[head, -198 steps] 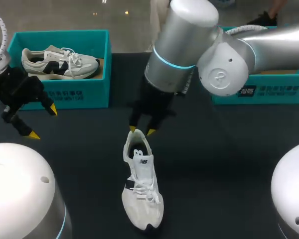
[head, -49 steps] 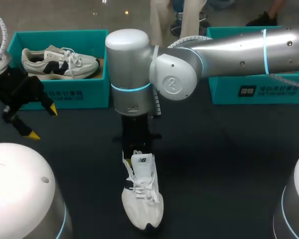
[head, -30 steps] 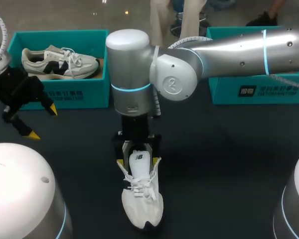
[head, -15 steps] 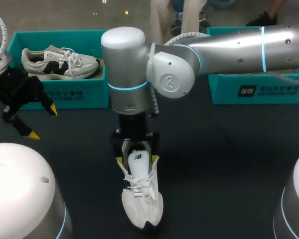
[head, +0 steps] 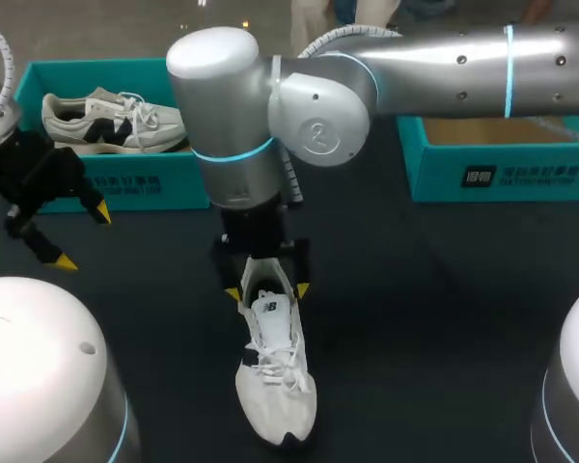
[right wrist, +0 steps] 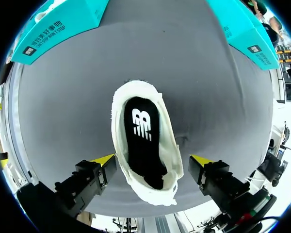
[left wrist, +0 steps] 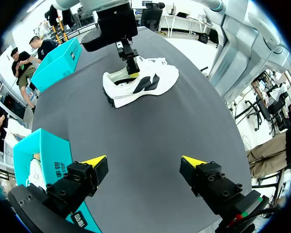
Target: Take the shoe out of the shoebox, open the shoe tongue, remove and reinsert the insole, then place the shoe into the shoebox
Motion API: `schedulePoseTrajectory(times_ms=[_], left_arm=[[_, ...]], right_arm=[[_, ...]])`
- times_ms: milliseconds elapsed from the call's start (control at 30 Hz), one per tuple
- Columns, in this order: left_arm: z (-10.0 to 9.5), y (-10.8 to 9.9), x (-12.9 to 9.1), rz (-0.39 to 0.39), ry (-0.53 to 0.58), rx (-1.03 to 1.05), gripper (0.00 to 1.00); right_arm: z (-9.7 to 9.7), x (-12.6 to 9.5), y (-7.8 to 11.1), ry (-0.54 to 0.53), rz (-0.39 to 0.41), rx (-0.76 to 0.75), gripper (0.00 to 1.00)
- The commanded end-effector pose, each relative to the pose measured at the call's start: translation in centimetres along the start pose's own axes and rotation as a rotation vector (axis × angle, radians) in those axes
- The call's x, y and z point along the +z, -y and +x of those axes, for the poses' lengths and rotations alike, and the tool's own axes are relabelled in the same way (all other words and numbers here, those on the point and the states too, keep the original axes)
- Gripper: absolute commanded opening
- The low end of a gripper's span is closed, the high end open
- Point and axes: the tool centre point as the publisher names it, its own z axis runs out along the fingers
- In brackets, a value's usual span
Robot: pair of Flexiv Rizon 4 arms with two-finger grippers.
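Observation:
A white shoe (head: 276, 384) lies on the black table, toe toward me, its collar wide open. In the right wrist view the black insole (right wrist: 141, 138) lies flat inside the shoe (right wrist: 120, 116). My right gripper (head: 266, 290) hangs open just over the heel, one yellow tip at each side of the collar, touching nothing. The right wrist view shows this gripper (right wrist: 152, 159) straddling the shoe. My left gripper (head: 84, 236) stands open and empty at the far left; its own view has the gripper (left wrist: 144, 161) well short of the shoe (left wrist: 141, 82).
A teal shoebox (head: 125, 178) at the back left holds a second, grey-and-black shoe (head: 116, 121). Another teal shoebox (head: 502, 169) stands at the back right, partly behind my right arm. The left gripper is close in front of the left box.
My right gripper has lifted and drawn back toward the heel. The tongue, which stood up between its fingers, now lies forward and the opening shows. The left arm has not moved.

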Motion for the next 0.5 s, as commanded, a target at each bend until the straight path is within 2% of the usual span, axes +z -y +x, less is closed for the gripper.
schedulePoseTrajectory(times_ms=[33,233,400,433,467,500], left_arm=[[0.1,0.0,0.0,-0.001,0.000,0.000,1.00],[0.1,0.0,0.0,-0.001,0.000,0.000,1.00],[0.1,0.0,0.0,-0.001,0.000,0.000,1.00],[0.1,0.0,0.0,-0.001,0.000,0.000,1.00],[0.1,0.0,0.0,-0.001,0.000,0.000,1.00],[0.1,0.0,0.0,-0.001,0.000,0.000,1.00]], right_arm=[[-1.1,-2.5,0.9,0.020,-0.052,0.015,1.00],[-2.0,-4.7,2.1,0.043,-0.095,0.042,1.00],[-2.1,-4.7,3.1,0.034,-0.100,0.051,1.00],[-2.0,-4.4,3.4,0.030,-0.095,0.052,0.96],[-2.0,-4.2,3.6,0.027,-0.091,0.057,0.51],[-2.0,-3.9,3.9,0.020,-0.086,0.061,0.24]])
